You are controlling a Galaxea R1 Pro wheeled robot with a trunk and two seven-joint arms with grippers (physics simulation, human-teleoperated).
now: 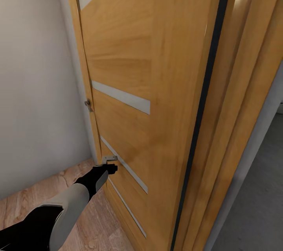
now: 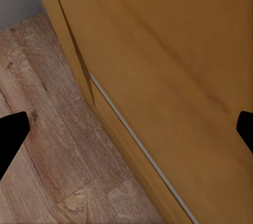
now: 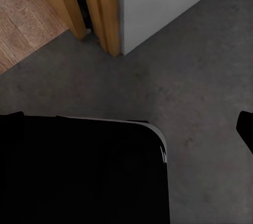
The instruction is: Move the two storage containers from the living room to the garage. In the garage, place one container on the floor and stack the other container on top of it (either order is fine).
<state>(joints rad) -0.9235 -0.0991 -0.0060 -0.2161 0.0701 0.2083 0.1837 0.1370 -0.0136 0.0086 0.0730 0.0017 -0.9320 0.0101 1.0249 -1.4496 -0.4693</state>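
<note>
Door (image 1: 157,85) panelling stands straight ahead of the left gripper (image 1: 112,168), whose fingers (image 2: 11,132) are spread wide and hold nothing; wood floor (image 2: 47,129) lies beneath it; the right gripper's (image 3: 126,124) fingers, also apart, hang over grey concrete floor (image 3: 200,76); neither container shows, so their direction cannot be told.

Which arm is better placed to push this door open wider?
Left, likely. The left gripper is right at the wooden door, low near its free edge; the right wrist view faces grey concrete floor.
</note>
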